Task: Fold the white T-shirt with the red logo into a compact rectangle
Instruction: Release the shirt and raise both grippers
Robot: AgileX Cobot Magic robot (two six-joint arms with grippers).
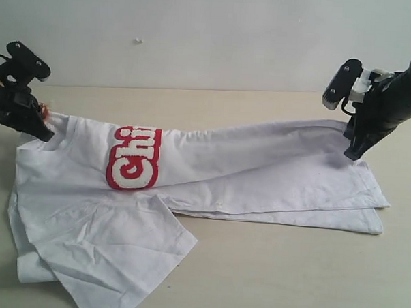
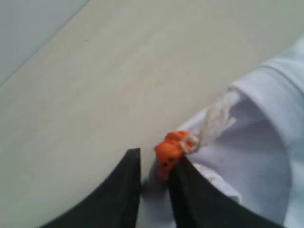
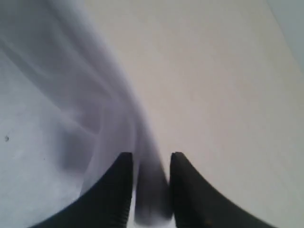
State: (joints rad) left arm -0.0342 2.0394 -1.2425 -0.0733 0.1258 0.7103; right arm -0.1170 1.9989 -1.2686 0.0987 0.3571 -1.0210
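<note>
The white T-shirt (image 1: pixel 260 163) lies folded lengthwise across the table, one sleeve spread toward the front left. Its red logo (image 1: pixel 133 161) shows only partly, cut off by the fold. My left gripper (image 1: pixel 43 130) sits at the shirt's left end by the collar. In the left wrist view its jaws (image 2: pixel 154 159) stand slightly apart, with white cloth and the orange neck tag (image 2: pixel 171 147) between them. My right gripper (image 1: pixel 352 150) is at the right end near the hem. There its jaws (image 3: pixel 151 159) are also slightly apart, with a loose fold of shirt (image 3: pixel 47 142) in the gap.
The beige table (image 1: pixel 268 273) runs on in front of and behind the shirt. A pale wall (image 1: pixel 197 31) rises behind it. The lower layer of the hem (image 1: pixel 366 222) sticks out at the right front.
</note>
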